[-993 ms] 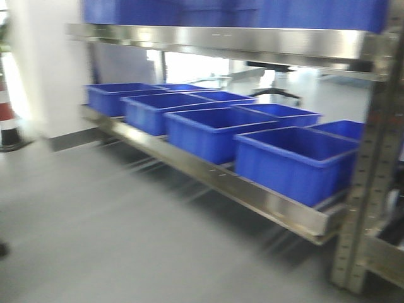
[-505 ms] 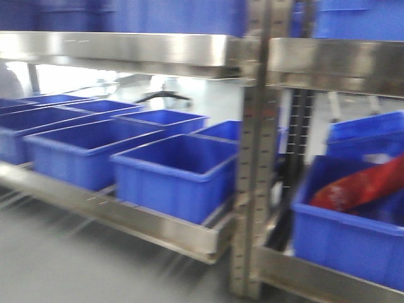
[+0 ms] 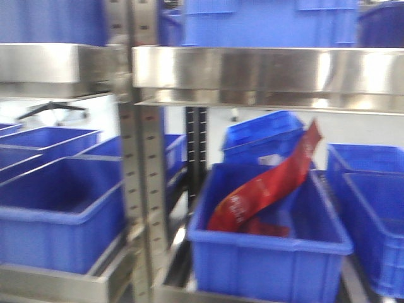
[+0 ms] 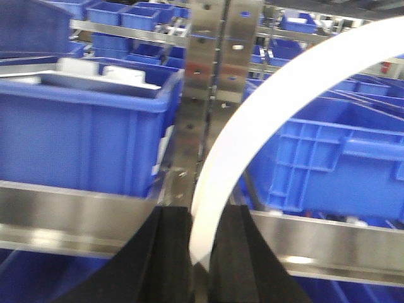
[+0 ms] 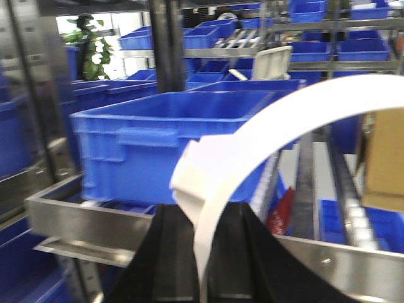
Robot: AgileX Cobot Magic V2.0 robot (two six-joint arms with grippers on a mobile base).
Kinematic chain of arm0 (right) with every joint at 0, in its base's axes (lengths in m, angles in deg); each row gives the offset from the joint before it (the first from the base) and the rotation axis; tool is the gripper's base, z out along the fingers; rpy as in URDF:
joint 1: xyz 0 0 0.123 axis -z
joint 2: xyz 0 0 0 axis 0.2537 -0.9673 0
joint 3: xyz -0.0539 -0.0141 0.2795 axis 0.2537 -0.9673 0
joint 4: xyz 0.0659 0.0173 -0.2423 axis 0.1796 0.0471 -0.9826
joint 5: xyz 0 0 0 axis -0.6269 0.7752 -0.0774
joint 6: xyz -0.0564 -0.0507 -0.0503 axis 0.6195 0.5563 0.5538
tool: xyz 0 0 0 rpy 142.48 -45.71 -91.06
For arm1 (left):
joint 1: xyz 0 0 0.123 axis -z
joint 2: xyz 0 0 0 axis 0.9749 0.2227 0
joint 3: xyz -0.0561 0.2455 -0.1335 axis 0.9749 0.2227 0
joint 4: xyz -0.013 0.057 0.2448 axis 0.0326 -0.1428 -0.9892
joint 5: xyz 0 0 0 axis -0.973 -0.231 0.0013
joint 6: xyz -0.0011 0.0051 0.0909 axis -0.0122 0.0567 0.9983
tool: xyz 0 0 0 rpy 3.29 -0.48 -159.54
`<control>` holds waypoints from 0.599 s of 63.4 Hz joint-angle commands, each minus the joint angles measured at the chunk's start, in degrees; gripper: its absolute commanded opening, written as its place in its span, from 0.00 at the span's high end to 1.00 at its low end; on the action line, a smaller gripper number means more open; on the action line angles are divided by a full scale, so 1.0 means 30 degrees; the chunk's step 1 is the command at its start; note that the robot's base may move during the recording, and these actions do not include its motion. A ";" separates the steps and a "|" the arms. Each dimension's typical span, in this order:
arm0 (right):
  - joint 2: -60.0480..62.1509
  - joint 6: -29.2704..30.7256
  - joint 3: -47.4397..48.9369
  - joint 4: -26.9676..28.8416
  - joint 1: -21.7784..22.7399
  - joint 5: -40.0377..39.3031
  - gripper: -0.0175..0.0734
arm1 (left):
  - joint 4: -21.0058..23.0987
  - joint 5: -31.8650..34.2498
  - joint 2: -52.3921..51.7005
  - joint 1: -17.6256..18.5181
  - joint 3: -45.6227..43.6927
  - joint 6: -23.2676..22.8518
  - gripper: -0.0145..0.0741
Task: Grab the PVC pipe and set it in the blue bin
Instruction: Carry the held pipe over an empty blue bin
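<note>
With the steel rack (image 3: 142,189) filling the front view, a blue bin (image 3: 265,271) holding a red bag (image 3: 271,189), and no PVC pipe showing anywhere, slow, steady scanning is looking wisest, and neither the left gripper (image 4: 201,221) nor right gripper (image 5: 201,218) is spread.

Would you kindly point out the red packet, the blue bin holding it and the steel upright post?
red packet (image 3: 268,186), front view, middle.
blue bin (image 3: 265,271), front view, front wall.
steel upright post (image 3: 144,189), front view, perforated face.
</note>
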 commanded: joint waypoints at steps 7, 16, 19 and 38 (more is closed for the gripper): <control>0.0063 0.0132 -0.0007 -0.0173 -0.0037 -0.0559 0.99 | 0.0136 0.0508 -0.0074 0.0110 -0.0011 -0.0065 0.96; 0.0063 0.0132 -0.0007 -0.0173 -0.0037 -0.0589 0.99 | 0.0136 0.0508 -0.0074 0.0110 -0.0011 -0.0065 0.96; 0.0063 0.0132 -0.0007 -0.0173 -0.0037 -0.0589 0.99 | 0.0136 0.0508 -0.0074 0.0110 -0.0011 -0.0065 0.96; 0.0063 0.0132 -0.0007 -0.0173 -0.0037 -0.0589 0.99 | 0.0136 0.0528 -0.0074 0.0110 -0.0011 -0.0065 0.96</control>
